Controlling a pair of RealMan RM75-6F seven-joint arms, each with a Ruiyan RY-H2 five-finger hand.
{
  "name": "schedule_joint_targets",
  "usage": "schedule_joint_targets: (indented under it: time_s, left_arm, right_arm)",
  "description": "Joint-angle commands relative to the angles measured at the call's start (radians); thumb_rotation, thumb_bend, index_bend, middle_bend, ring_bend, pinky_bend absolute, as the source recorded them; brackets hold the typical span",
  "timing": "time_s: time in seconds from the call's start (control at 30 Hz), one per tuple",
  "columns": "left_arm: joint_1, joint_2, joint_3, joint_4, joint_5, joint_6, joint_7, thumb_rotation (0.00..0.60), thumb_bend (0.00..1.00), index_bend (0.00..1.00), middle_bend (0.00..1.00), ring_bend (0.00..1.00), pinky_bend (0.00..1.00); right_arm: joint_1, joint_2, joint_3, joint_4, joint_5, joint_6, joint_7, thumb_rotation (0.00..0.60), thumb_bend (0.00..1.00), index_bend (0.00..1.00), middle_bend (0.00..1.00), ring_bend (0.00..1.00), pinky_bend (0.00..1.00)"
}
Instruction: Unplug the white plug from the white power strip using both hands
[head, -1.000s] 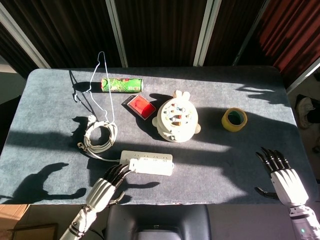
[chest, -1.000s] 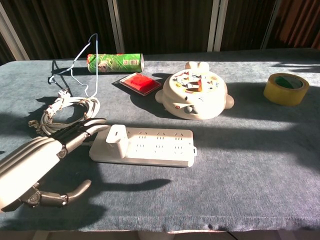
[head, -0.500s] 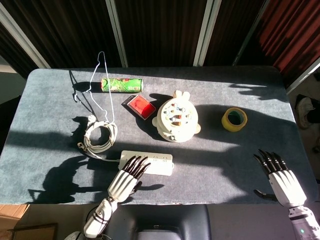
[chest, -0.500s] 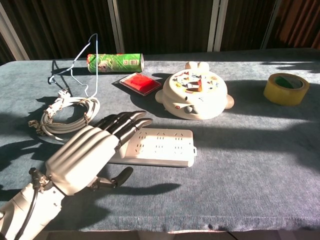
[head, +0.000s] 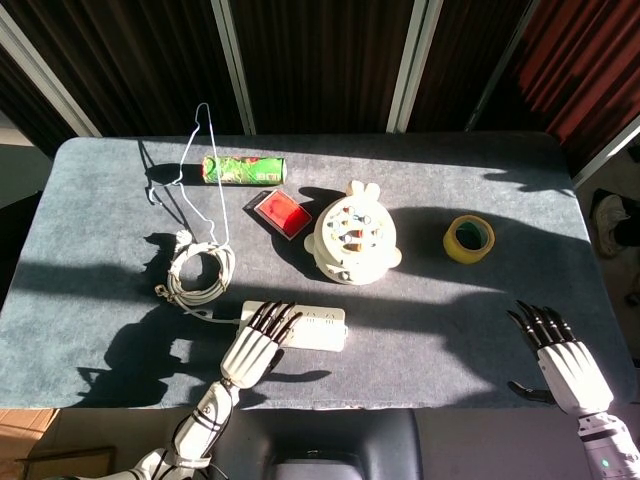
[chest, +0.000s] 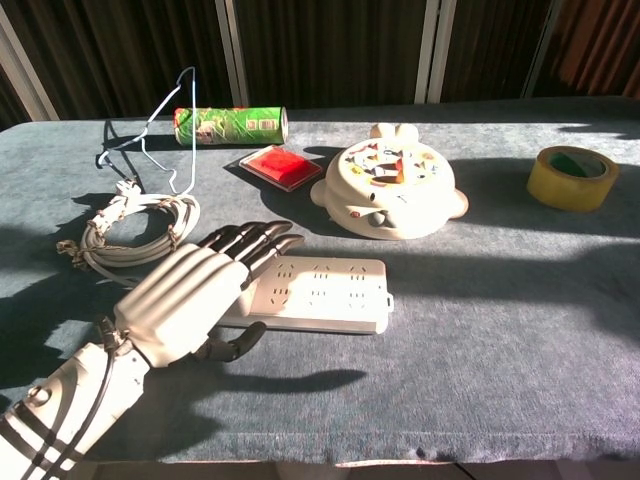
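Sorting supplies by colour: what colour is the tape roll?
Yellow; the tape roll shows best in the chest view.

Left hand (head: 256, 345) lies over the power strip's (head: 318, 328) left end.

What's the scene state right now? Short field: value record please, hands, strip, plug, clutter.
left hand: fingers spread over left end of the power strip; grip cannot be told
right hand: open, near table's right front edge, holding nothing
white plug: hidden under left hand
cable: coiled, left of strip
clutter: green can, red box, round toy, tape roll, wire hanger
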Motion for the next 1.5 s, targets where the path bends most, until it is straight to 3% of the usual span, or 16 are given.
schedule_joint_targets:
  time_s: [0.03,0.27,0.77,0.87,0.97,1.07,1.2,1.33,1.5]
  left_arm:
    - [-0.005,-0.004,0.001,0.014,-0.013,-0.006,0.011,0.6,0.39,0.0,0.0,0.0,0.11]
    - [-0.009,-0.002,0.001,0.018,-0.044,-0.013,0.049,0.6,0.41,0.0,0.0,0.0,0.12]
    - [-0.017,0.028,0.003,-0.026,-0.087,-0.013,0.061,0.6,0.6,0.09,0.09,0.06,0.14]
    - [-0.018,0.03,0.005,-0.027,-0.089,-0.005,0.058,0.6,0.61,0.14,0.15,0.1,0.16]
    - [-0.019,0.03,0.007,-0.024,-0.087,0.007,0.056,0.6,0.61,0.25,0.26,0.19,0.21]
    - [-0.022,0.03,0.01,-0.022,-0.089,0.008,0.049,0.6,0.62,0.34,0.36,0.3,0.29]
    - [-0.027,0.028,0.016,-0.02,-0.091,0.003,0.055,0.6,0.62,0.38,0.41,0.36,0.36]
    - [-0.028,0.025,0.023,-0.028,-0.089,0.007,0.063,0.6,0.62,0.4,0.43,0.38,0.41]
    - [-0.032,0.024,0.024,-0.036,-0.083,0.021,0.069,0.6,0.61,0.4,0.43,0.39,0.44]
  right_arm:
    - [0.001,0.001,-0.001,-0.001,-0.001,-0.002,0.001,0.6,0.12,0.0,0.0,0.0,0.0]
    - [0.001,0.005,-0.004,-0.002,-0.005,-0.003,0.005,0.6,0.12,0.0,0.0,0.0,0.0]
    - [0.002,0.003,-0.003,-0.007,0.001,-0.009,-0.006,0.6,0.12,0.0,0.0,0.0,0.0]
    - [0.001,0.002,-0.003,-0.007,0.0,-0.008,-0.008,0.6,0.12,0.0,0.0,0.0,0.0]
    - [0.006,-0.008,-0.005,0.003,-0.025,0.0,-0.004,0.6,0.12,0.0,0.0,0.0,0.0]
    - [0.021,-0.05,-0.007,0.045,-0.092,0.026,0.018,0.6,0.12,0.0,0.0,0.0,0.0]
    - [0.077,-0.147,-0.007,0.128,-0.195,0.017,0.022,0.6,0.16,0.01,0.06,0.0,0.02]
    - [0.165,-0.231,0.004,0.149,-0.231,-0.089,-0.006,0.6,0.32,0.06,0.1,0.0,0.02]
    - [0.263,-0.343,0.016,0.16,-0.237,-0.237,-0.068,0.6,0.33,0.06,0.1,0.0,0.02]
